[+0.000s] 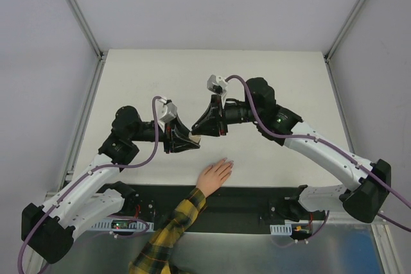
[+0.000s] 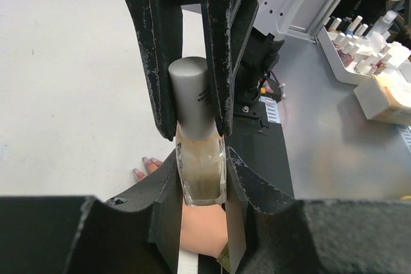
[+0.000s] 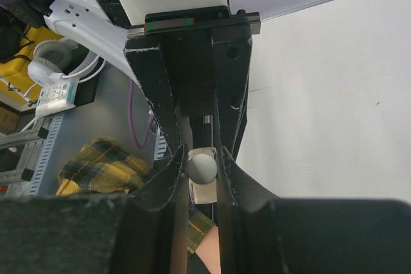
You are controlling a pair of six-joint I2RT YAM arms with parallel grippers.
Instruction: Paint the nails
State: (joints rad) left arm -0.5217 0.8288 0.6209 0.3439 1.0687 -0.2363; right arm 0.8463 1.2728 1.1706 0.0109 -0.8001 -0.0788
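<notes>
Left gripper [image 2: 202, 158] clenched the nail polish bottle [image 2: 201, 184], right gripper [image 3: 202, 155] clamped its cap [image 2: 191, 94]; cap on, nails [image 2: 154, 160] below bottle likely unpainted.

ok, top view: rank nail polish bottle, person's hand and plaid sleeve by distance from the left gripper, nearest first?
1. nail polish bottle: held at the tips of the left gripper.
2. person's hand: below it in the view, slightly right.
3. plaid sleeve: bottom of the view, behind the hand.
</notes>
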